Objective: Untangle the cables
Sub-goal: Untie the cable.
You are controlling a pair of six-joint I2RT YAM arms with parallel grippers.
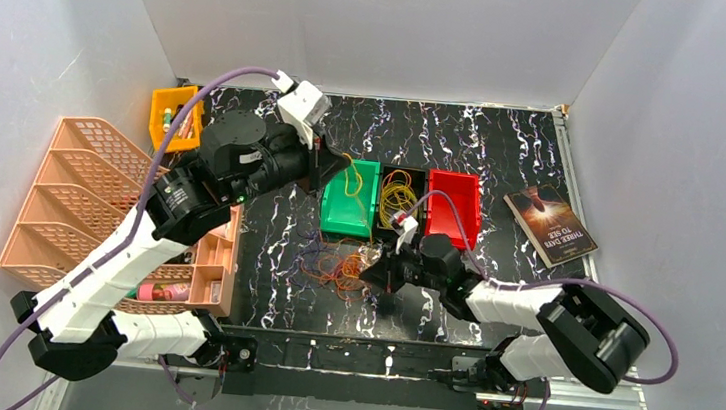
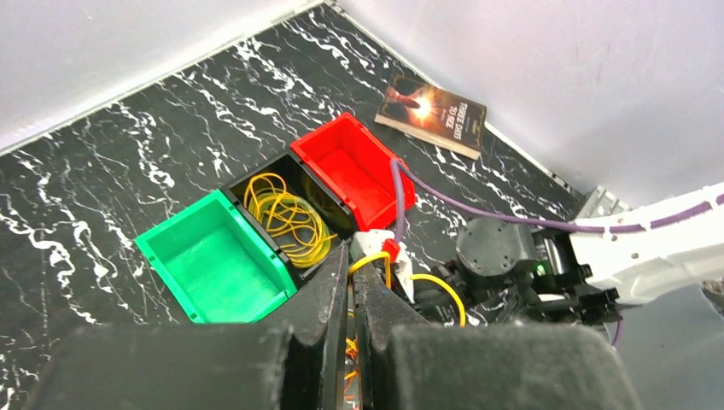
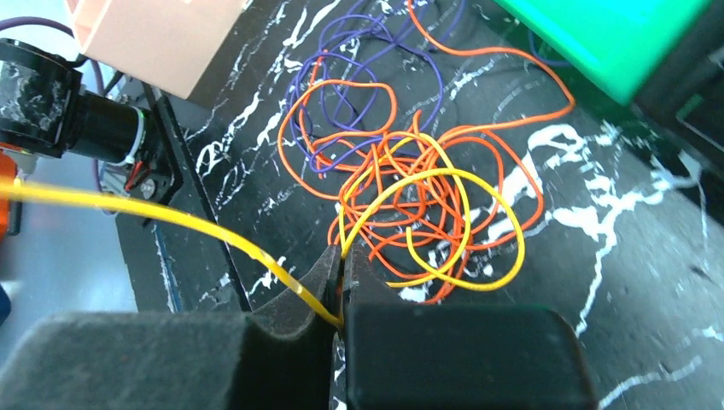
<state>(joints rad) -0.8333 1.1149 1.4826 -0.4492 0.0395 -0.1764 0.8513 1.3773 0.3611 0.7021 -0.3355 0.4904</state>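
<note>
Task thing: heap of cables [image 1: 328, 262], orange, purple and yellow loops knotted together on the black marble table [image 1: 535, 151], at 6 o'clock of the green bin [image 1: 349, 204] in the top view. My right pincer [image 3: 339, 273] sits at 3 o'clock of the heap, pressed together on a yellow cable [image 3: 85, 198] whose loop lies threaded among the orange strands. My left pincer [image 2: 351, 273] hangs above the table at 10 o'clock of the green bin, fingers pressed together, with a yellow strand [image 2: 376, 259] pinched at the tips. Cannot tell whether it is the same wire as the right one's.

Risks, biggest first:
- A pull could lift or drag the whole heap, because the yellow loop is laced through the orange ones.
- The knot could tighten if both pincers pull apart along one line.
- The thin wire could slip out of a pinch, since only the tips hold it.
- Slack could catch on the green bin's near wall or on my right arm's purple cord [image 2: 478, 213].

Around, big to small:
- peach file rack [image 1: 69, 187] at 9 o'clock of the table, well apart
- book [image 1: 550, 225] at 3 o'clock of the red bin [image 1: 452, 209], apart
- black bin [image 1: 404, 172] between green and red, holding a coil of yellow cables [image 1: 398, 196]
- small orange box [image 1: 161, 95] at 10 o'clock

Only the bin row stands near the pull path.
</note>
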